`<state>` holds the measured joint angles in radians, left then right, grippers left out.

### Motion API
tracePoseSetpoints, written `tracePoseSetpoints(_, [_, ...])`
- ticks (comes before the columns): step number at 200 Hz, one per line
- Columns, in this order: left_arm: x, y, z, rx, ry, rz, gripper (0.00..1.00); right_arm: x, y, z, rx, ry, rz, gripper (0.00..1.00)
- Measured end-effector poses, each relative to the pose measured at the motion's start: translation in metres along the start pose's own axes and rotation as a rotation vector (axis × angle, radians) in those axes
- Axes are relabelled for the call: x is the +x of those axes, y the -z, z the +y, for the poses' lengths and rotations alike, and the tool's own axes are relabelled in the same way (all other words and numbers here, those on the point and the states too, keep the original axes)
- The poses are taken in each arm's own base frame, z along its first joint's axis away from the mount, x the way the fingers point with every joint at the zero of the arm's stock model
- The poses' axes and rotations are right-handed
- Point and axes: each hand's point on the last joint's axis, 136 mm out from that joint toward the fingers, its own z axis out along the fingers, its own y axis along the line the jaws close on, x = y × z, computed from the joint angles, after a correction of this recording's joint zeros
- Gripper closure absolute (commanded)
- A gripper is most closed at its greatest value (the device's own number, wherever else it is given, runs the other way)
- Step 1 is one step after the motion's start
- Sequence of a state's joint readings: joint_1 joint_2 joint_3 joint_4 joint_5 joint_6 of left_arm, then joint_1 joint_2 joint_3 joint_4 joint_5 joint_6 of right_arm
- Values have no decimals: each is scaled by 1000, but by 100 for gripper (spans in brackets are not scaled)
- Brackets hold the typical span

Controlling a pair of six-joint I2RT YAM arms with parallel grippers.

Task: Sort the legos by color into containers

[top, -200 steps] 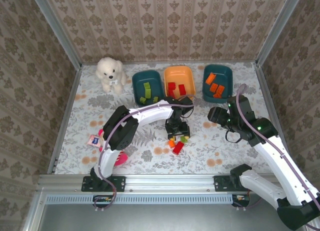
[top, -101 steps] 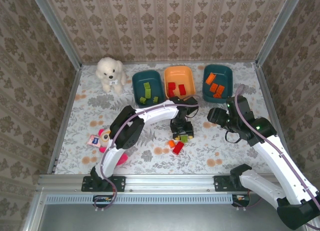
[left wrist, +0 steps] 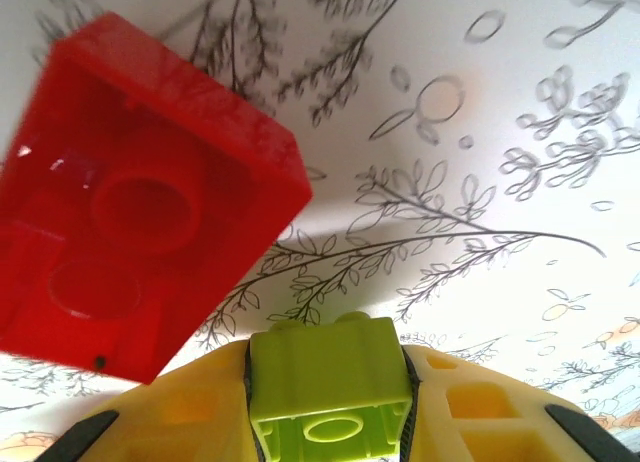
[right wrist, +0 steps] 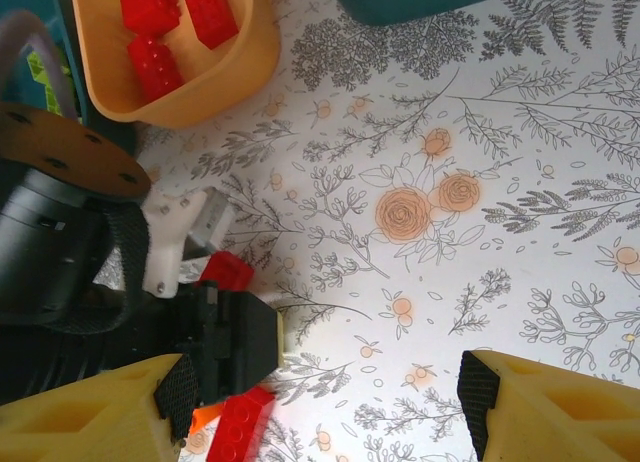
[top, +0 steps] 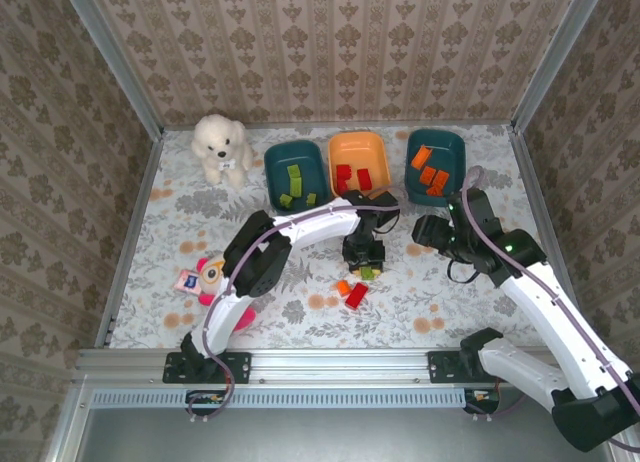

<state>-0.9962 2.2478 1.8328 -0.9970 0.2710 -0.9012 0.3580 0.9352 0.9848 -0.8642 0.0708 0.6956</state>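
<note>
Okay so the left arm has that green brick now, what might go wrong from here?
1. The green brick is pinched right at the tips of the left gripper; it may slip on the lift.
2. The red brick lies close beside it and could get knocked.
3. The open right gripper hovers near the left arm; heading for the teal tub holding green bricks, they might bump.

I log: left arm [top: 300,224] and right arm [top: 548,294] white-shelled, black joints. Mauve-grey cable [right wrist: 30,20] looped along each. Green indicator light [top: 507,246] on right arm. Fingers [right wrist: 545,412] yellow, black pads [right wrist: 474,387].
</note>
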Motion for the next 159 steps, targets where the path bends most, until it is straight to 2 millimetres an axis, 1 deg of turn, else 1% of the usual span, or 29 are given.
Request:
tracePoseSetpoints(13, [-7,13,2,-2,-10,-41,71,-1,-1,2,-2,12,6,27])
tracePoseSetpoints(22, [-15,26,7,2,-8,-76,71,-2,-1,5,-10,22,12,27])
tracePoseSetpoints(28, [-22,38,10,9,-3,-104,71,-2,-1,8,-19,31,19,27])
tracePoseSetpoints(30, [-26,45,12,14,-1,-121,71,-2,-2,9,-22,35,23,27])
tracePoseSetpoints(32, [-27,46,13,15,-1,-125,71,-2,-2,10,-24,36,24,27])
tracePoseSetpoints(39, [-38,64,20,31,15,-165,71,-1,-3,13,-37,46,36,27])
tracePoseSetpoints(40, [-38,64,20,31,15,-165,71,-1,-3,14,-39,46,37,27])
tracePoseSetpoints(47, [-51,86,30,50,37,-214,71,-1,-5,18,-54,57,52,27])
tracePoseSetpoints(49, [-53,88,32,51,39,-219,71,-1,-5,19,-57,59,54,27])
tracePoseSetpoints(51, [-60,98,37,60,49,-242,71,0,-6,20,-61,63,60,27])
tracePoseSetpoints(53, [-61,100,39,61,53,-246,71,0,-7,21,-63,65,62,27])
tracePoseSetpoints(54, [-64,104,42,65,59,-256,71,0,-7,21,-65,65,63,27])
tracePoseSetpoints(66, [-86,132,64,86,103,-320,71,2,-12,29,-88,81,91,27])
tracePoseSetpoints(69, [-91,136,68,89,109,-333,71,2,-14,31,-94,85,98,27])
tracePoseSetpoints(72, [-98,144,77,93,124,-352,71,3,-15,33,-98,90,105,27])
tracePoseSetpoints(83, [-122,161,101,98,165,-404,71,4,-20,42,-118,107,132,27])
tracePoseSetpoints(87, [-126,163,105,100,174,-413,71,4,-21,46,-124,114,138,27])
tracePoseSetpoints(89, [-134,167,113,100,186,-428,71,4,-22,47,-128,116,141,27])
tracePoseSetpoints(100, [-151,174,131,100,218,-452,71,5,-26,58,-149,135,164,27])
tracePoseSetpoints(105, [-164,178,140,100,233,-466,71,6,-28,63,-161,145,174,27])
tracePoseSetpoints(107, [-164,178,140,100,233,-466,71,6,-29,64,-162,146,177,27])
tracePoseSetpoints(109, [-171,179,144,102,238,-476,71,6,-29,66,-167,150,179,27])
tracePoseSetpoints(116, [-182,180,149,103,243,-487,71,6,-31,73,-178,163,189,28])
tracePoseSetpoints(123, [-198,180,154,105,246,-501,70,6,-33,79,-189,174,200,28])
tracePoseSetpoints(140, [-232,169,160,120,242,-516,70,8,-38,93,-211,200,222,28])
tracePoseSetpoints(147, [-241,163,161,124,239,-514,69,9,-40,97,-216,207,227,28])
tracePoseSetpoints(153, [-251,155,162,126,235,-508,69,11,-42,99,-220,214,234,28])
tracePoseSetpoints(156, [-253,154,162,127,233,-508,69,12,-43,100,-220,217,239,28])
tracePoseSetpoints(159, [-257,148,163,126,232,-503,69,13,-44,101,-221,218,243,28])
